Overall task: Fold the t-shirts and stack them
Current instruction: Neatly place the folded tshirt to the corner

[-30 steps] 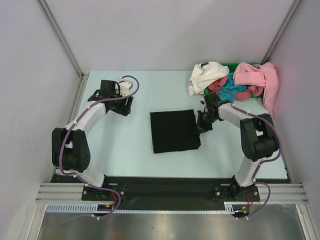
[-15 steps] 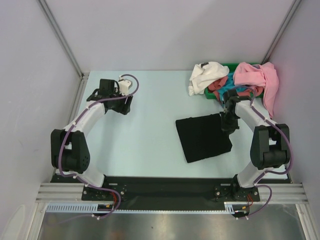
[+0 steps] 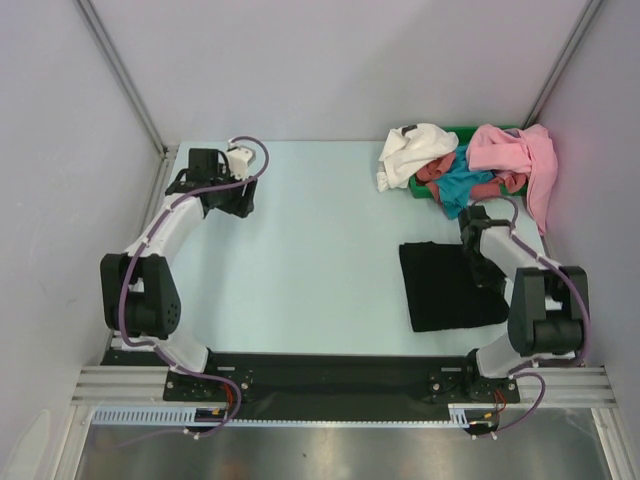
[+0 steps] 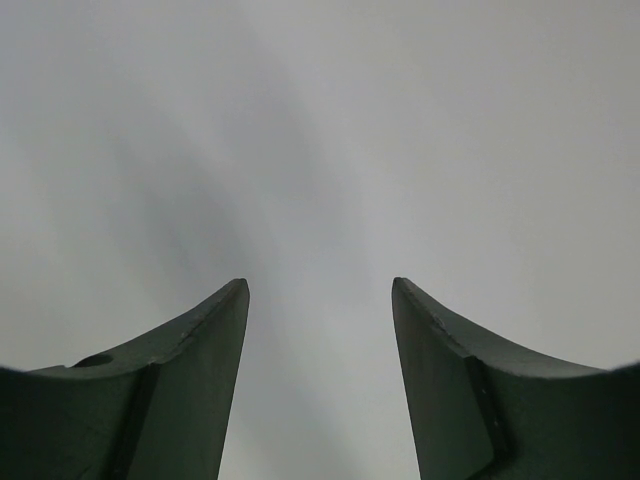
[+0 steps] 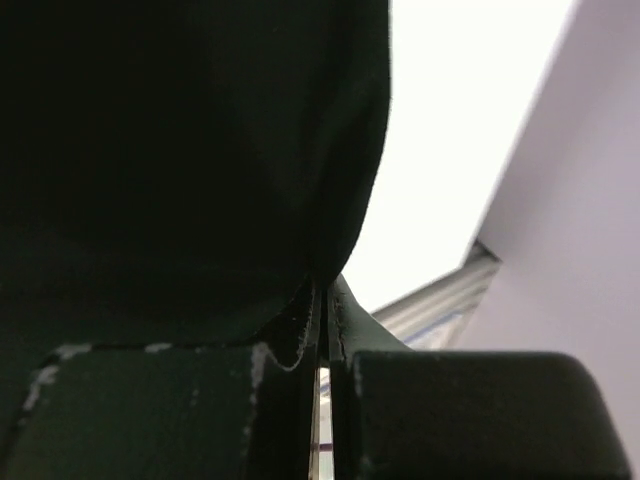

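**Folded black shirt hauled to the near right**

Within the last second the right claw [image 5: 325, 310] had dragged the black t-shirt [image 3: 455, 288] from the middle of the table [image 3: 320, 260] over to its near-right side; the shirt lay there as a flat folded rectangle, turned a little from how it had sat before. The claw was clenched on the shirt's right edge; its wrist view showed black cloth pinched between the closed fingers.

The left claw [image 4: 319, 300] stood released and held nothing; it hung at the far left, having drawn back slightly further that way.

The white t-shirt [image 3: 415, 150], pink t-shirt [image 3: 510, 150], teal t-shirt [image 3: 462, 185] and red t-shirt [image 3: 435, 170] lay heaped unfolded in and over the green bin [image 3: 418, 184] at the far right, just beyond the black one.

The shift suggested that the black shirt's folding was done and that it was being parked as the base of the stack; four shirts seemingly remained. The next move likely called for letting go and gripping the black shirt again.
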You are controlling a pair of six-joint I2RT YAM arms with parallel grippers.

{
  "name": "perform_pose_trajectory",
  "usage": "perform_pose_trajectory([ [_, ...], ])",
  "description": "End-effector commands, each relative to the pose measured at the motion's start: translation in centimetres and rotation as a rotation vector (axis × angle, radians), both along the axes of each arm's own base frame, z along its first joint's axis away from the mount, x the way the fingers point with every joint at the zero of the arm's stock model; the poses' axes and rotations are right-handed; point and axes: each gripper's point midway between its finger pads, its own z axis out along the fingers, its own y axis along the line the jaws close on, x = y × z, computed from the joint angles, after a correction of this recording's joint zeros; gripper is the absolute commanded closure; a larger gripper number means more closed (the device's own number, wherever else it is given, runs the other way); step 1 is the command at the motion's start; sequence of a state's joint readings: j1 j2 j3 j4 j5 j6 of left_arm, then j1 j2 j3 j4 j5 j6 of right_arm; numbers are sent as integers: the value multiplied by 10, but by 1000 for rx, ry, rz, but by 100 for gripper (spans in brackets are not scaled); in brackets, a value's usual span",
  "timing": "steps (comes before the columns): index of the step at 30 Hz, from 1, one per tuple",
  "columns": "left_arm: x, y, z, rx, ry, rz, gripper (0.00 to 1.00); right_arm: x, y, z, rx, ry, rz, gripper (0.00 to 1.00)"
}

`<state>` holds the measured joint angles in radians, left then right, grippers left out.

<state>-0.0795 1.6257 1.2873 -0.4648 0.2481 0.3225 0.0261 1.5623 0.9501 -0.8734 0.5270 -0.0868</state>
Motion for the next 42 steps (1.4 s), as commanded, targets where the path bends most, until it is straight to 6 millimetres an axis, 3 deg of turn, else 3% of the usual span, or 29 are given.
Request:
perform_pose_trajectory([
  [1,17,0,17,-32,-53,-13,35,-11,-34,30,-192,-53,63,100],
  [4,20,-1,19,-37,-61,-18,36,-26,-59,40,-269,-104,45,100],
  [5,20,-2,19,-39,-62,-25,36,-22,-66,48,-295,-173,39,100],
  [7,19,-3,18,-45,-57,-25,36,-41,-81,42,-338,-132,29,100],
  [14,18,-5,20,-68,-58,-27,36,-49,-121,48,-395,-174,-16,100],
  [22,17,0,23,-62,-65,-15,36,-49,-138,39,-390,-132,-29,99],
  [26,17,1,23,-63,-63,-9,36,-69,-135,33,-381,-127,-70,87],
  [27,17,0,23,-65,-63,-10,36,-80,-131,23,-372,-103,-69,86],
  [29,18,-1,21,-69,-60,-12,36,-96,-131,23,-387,-105,-74,82],
  [30,18,0,21,-71,-58,-11,36,-108,-126,11,-369,-77,-62,80],
  [32,18,-1,18,-73,-50,-13,36,-115,-124,7,-356,-86,-73,63],
  [35,18,-1,16,-71,-44,-17,36,-105,-137,28,-432,-123,-113,31],
  [36,18,0,16,-69,-44,-17,36,-101,-141,35,-450,-133,-115,24],
  [37,17,1,16,-63,-46,-21,36,-88,-147,54,-477,-191,-128,18],
  [39,15,3,13,-56,-37,-20,36,-63,-147,80,-467,-343,-185,16],
  [40,15,5,13,-55,-37,-14,36,-46,-147,111,-445,-419,-200,15],
  [42,14,7,12,-51,-31,-8,36,-13,-124,123,-315,-557,-225,16],
])
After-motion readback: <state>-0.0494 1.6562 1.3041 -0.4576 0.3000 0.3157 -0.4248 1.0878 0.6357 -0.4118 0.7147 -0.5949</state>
